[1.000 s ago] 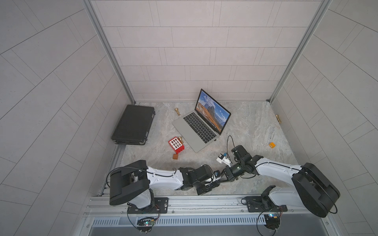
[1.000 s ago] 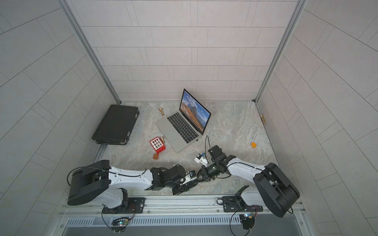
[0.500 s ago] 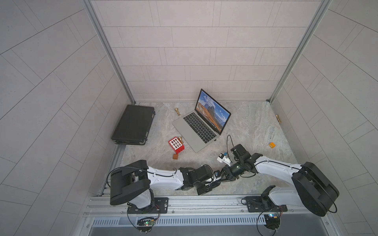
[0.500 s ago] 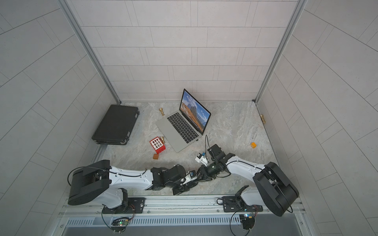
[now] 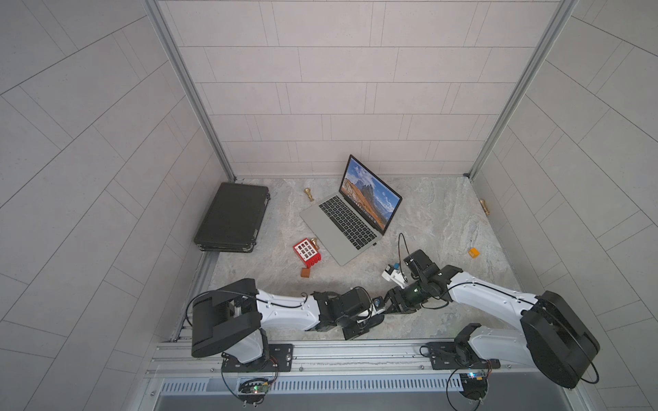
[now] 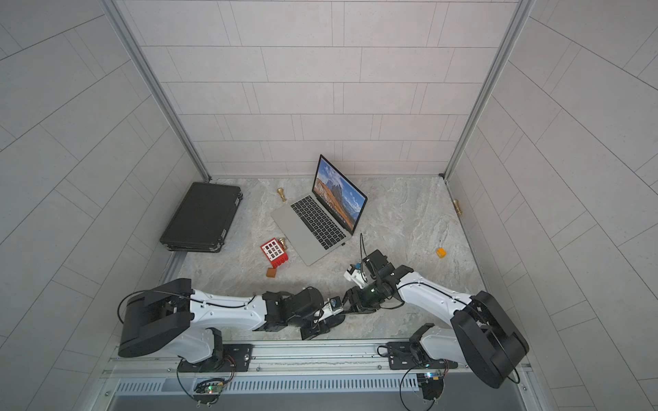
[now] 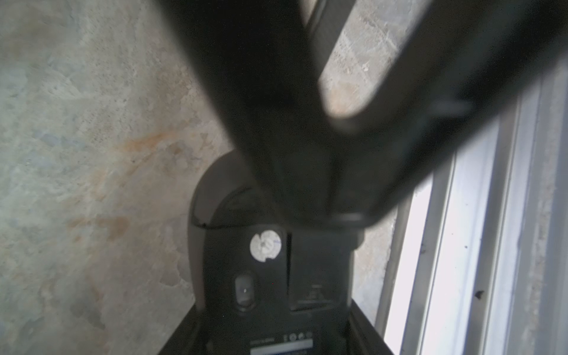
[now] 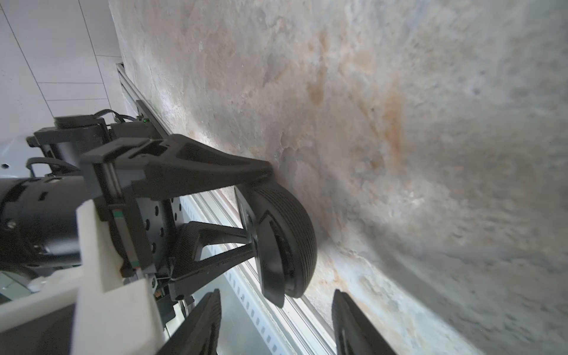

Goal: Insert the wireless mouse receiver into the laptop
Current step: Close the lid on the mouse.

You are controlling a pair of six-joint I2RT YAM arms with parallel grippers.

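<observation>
Squinting, I can't spot the receiver, probably tucked in the mouse (image 8: 295, 221) that the left end effector (image 8: 258, 204) clamps, right end effector (image 8: 276, 292) gaping empty; tiny, light, slippery, so pinch its plastic end.

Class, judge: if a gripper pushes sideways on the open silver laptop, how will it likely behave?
The laptop probably slides rather than tips: its base lies flat on the smooth table. Its raised screen looks thin, so likely fragile.
</observation>
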